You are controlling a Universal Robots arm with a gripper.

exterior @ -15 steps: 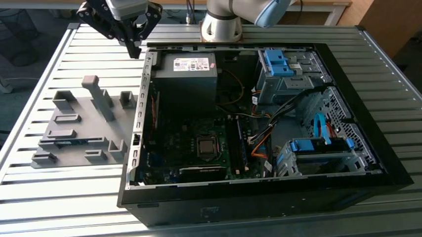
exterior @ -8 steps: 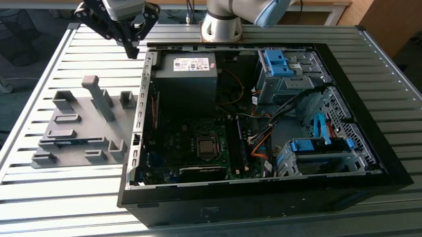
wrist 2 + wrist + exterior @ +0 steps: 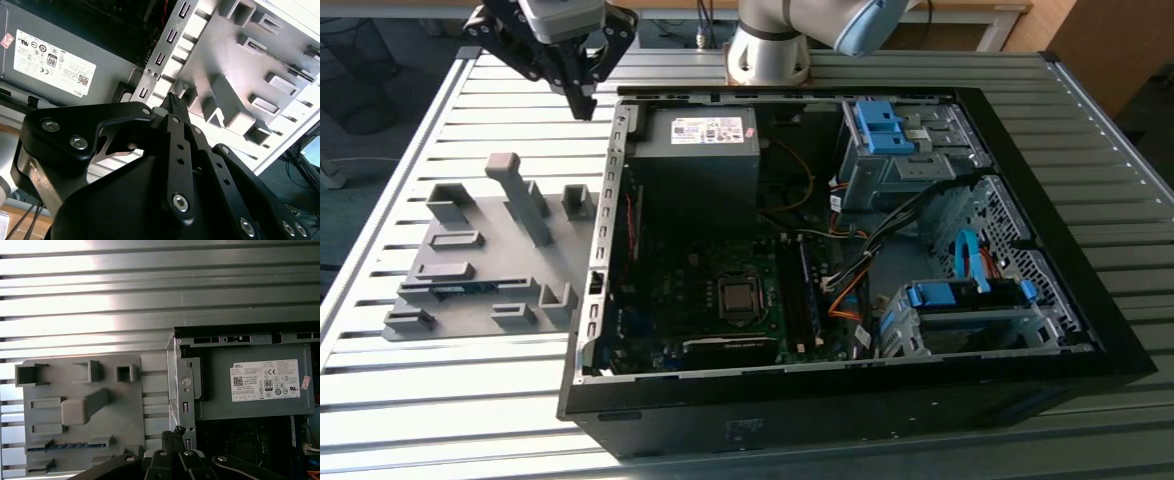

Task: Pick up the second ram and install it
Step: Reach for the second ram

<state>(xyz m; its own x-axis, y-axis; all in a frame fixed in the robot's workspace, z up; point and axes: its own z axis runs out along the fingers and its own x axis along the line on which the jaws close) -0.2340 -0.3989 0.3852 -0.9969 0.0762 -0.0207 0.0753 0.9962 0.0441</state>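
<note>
Open computer case (image 3: pixel 854 250) lying on its side on a slatted metal table (image 3: pixel 440 420), with a grey moulded fixture (image 3: pixel 494 250) just beside it on the exterior view's left.

The gripper (image 3: pixel 582 105) hangs above the table at the far end of the fixture, close to the case's corner by the power supply (image 3: pixel 700 140). Its black fingers are drawn together to a single point, with nothing held between them. In both wrist views the joined tips (image 3: pixel 172 100) (image 3: pixel 174 432) sit over the seam between fixture and case wall.

The second ram (image 3: pixel 454 289) stands on its long edge in a long slot near the fixture's near end, well apart from the gripper. In the first wrist view it appears as a thin blue-green strip (image 3: pixel 67 445) seated in that slot.

Between the gripper and the slot, a tall upright post (image 3: pixel 520 195) and several raised blocks stand on the fixture.

Inside the case are the motherboard (image 3: pixel 707 320) with its square processor socket (image 3: pixel 740 297), bundled cables (image 3: pixel 854 270), and blue drive brackets (image 3: pixel 881 125) on the exterior view's right. The arm's base (image 3: pixel 767 50) stands on the table behind the case.
</note>
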